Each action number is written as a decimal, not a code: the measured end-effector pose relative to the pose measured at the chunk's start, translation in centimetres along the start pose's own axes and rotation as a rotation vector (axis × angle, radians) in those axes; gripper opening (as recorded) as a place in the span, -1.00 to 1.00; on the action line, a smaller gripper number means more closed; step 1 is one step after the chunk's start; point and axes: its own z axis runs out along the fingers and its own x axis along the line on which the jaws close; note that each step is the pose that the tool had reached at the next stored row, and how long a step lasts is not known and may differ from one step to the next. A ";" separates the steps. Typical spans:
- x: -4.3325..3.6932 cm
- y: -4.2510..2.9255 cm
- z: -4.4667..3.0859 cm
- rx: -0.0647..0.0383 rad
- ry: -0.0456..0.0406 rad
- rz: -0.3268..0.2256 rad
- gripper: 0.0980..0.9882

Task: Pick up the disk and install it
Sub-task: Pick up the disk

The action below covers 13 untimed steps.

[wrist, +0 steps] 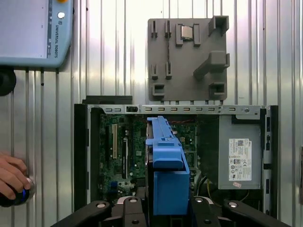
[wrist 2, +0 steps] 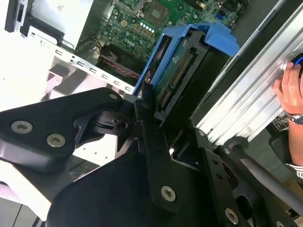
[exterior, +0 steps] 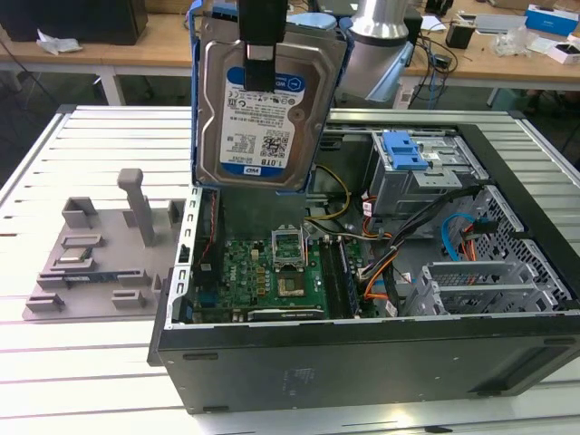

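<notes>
The hand (exterior: pixel 259 74) is half open, gripping the disk (exterior: pixel 272 127) — the drive hangs upright from it, label showing — with the open computer case (exterior: pixel 362 349) below on the bench (exterior: pixel 100 136).

Tally on the bench (exterior: pixel 54 381): one disk (exterior: pixel 263 109), one gripper (exterior: pixel 258 77), one open computer case (exterior: pixel 362 362), one green board (exterior: pixel 272 276), one grey box (wrist: pixel 239 127) bearing one white sticker (wrist: pixel 240 158), one blue latch (exterior: pixel 403 149), one grey fixture (exterior: pixel 91 263). One hand (wrist: pixel 12 178) appears in both wrist views, with one wristwatch (wrist 2: pixel 296 118) in the second wrist view. The orange cables (exterior: pixel 379 272) are too tangled to count.
</notes>
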 end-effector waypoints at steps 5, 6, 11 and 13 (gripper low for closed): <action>1.13 0.00 0.01 0.000 0.0001 0.000 -0.40; 1.41 0.00 0.02 0.000 0.0001 0.000 -0.40; 2.48 0.00 0.03 0.000 0.0001 0.000 -0.40; 2.81 -0.01 0.03 0.000 0.0002 0.000 -0.40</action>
